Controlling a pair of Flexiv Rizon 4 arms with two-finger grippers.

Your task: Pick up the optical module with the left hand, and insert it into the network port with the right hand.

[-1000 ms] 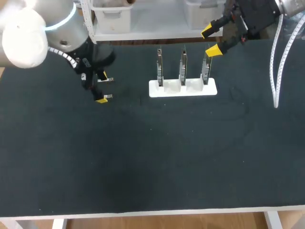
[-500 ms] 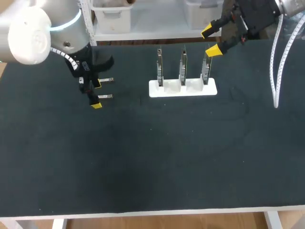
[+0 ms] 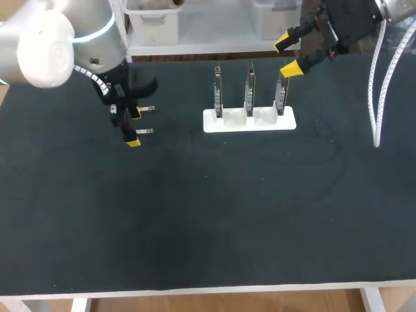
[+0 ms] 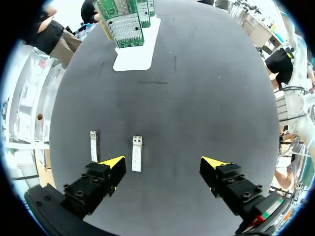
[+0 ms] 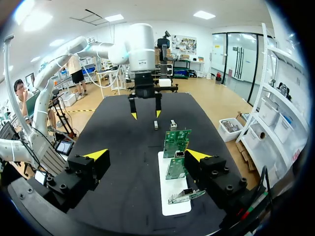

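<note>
The module [image 4: 137,153] is a small metal-cased bar lying flat on the table [image 3: 227,214], between the fingers of the left gripper [image 4: 165,164] but close to one finger and well apart from the other; a second module [image 4: 93,146] lies parallel to it, just outside that same finger. In the head view the pair show as two short pale bars [image 3: 144,131] and [image 3: 146,108] beside the left gripper [image 3: 134,128].

It is likely light and stiff, with smooth sides that could slip under a loose pinch; the plug end and latch are probably the delicate parts. A grip across the long sides near the middle seems best — that would leave an end free for the other arm to take.

The left gripper stands wide, holding nothing; no contact with either module shows, and it sits off-centre over its target, so the near finger may push the module before the far one arrives.

The right gripper [image 3: 286,56] is also spread wide and empty, hanging above the far end of the stand [image 3: 249,120], whose three upright boards [image 5: 176,140] carry the ports — it touches none of them.
</note>
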